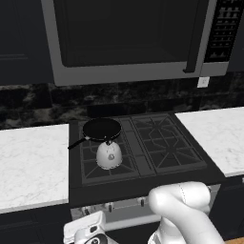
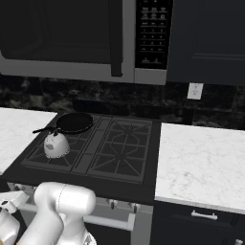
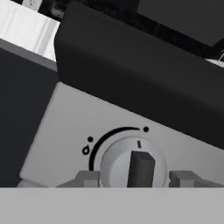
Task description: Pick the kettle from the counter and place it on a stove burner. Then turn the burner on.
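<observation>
Already the kettle (image 1: 109, 154) is sitting on the front left stove burner (image 1: 106, 164), just in front of a black frying pan (image 1: 101, 128), off the white table (image 1: 29, 162), so the placing looks done. Down at the stove's front panel, the claw (image 3: 138, 177) is standing apart, fingertips (image 3: 87, 178) flanking a grey knob (image 3: 133, 166); turning it is what remains.

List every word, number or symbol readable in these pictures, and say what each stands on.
No readable words or numbers.
Stove knob panel: a small flame symbol, a dot beside it, a curved arc around the knob, another dot at the arc's end; no letters.
Microwave keypad: rows of marks, too small to read.
Kettle: a small round mark, too blurred to read.
</observation>
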Robot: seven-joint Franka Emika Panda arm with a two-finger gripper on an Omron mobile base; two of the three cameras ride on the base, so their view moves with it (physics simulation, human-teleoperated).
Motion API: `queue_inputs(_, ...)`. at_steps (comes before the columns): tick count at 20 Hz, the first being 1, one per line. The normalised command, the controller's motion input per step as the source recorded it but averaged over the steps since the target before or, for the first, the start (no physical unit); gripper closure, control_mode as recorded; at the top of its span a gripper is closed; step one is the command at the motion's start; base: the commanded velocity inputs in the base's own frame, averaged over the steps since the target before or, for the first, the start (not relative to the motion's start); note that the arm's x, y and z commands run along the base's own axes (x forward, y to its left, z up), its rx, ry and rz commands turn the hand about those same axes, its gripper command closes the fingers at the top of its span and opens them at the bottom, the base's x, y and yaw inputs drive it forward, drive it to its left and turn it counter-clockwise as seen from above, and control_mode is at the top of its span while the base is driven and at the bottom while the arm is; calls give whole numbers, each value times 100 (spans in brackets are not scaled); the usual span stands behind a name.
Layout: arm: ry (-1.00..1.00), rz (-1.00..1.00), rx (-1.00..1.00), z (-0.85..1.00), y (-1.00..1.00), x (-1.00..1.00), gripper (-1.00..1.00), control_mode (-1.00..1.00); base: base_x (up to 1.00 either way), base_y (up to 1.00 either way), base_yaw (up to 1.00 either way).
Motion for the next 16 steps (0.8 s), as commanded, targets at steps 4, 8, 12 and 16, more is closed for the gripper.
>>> queue_inputs(4, 13, 7, -28, 62, 42, 39, 100, -100, 0, 0, 0)
queue_inputs(8, 20, 7, -33, 52, 48, 48, 100, -100, 0, 0, 0)
queue_inputs(12, 27, 6, -40, 59, 62, 56, 100, -100, 0, 0, 0)
queue_inputs(16, 29, 5, -43, 50, 66, 50, 100, -100, 0, 0, 0)
